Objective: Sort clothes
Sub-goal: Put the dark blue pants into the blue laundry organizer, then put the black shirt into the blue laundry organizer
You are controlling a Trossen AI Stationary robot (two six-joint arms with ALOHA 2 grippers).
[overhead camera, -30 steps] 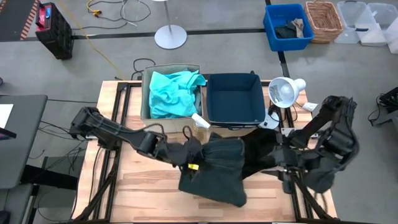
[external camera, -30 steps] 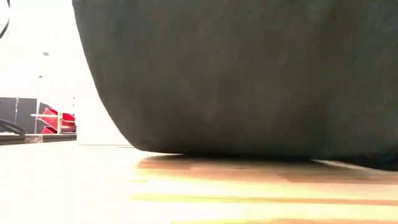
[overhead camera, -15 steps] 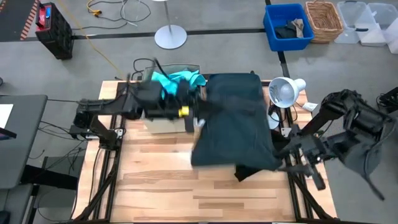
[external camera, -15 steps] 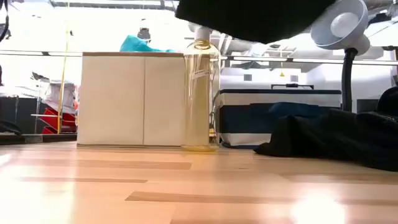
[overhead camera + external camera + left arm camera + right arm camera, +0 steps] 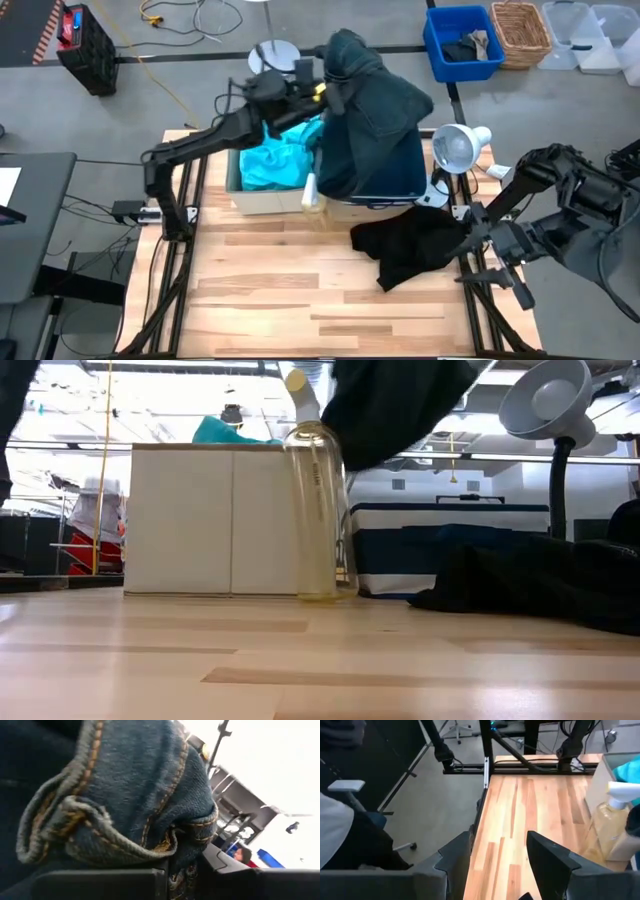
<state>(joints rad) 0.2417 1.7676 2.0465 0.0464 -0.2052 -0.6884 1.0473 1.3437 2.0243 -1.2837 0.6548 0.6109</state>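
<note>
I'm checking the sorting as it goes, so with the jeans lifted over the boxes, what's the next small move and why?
Probably lower and open. The left tool holds the denim jeans up by a bunched seam, and they hang over the navy box, not the beige box holding the turquoise top. Easing down first should keep them inside. The right tool waits open at the table's edge.

The jeans were coarse matt indigo denim with tan topstitching and a frayed hem edge, hanging over the navy fabric box. The black garment in front of that box looked soft and matt on the table of pale, smooth wood planks with a slight sheen. The spray bottle by the box was clear glossy plastic, and the turquoise top was crumpled matt cloth.
</note>
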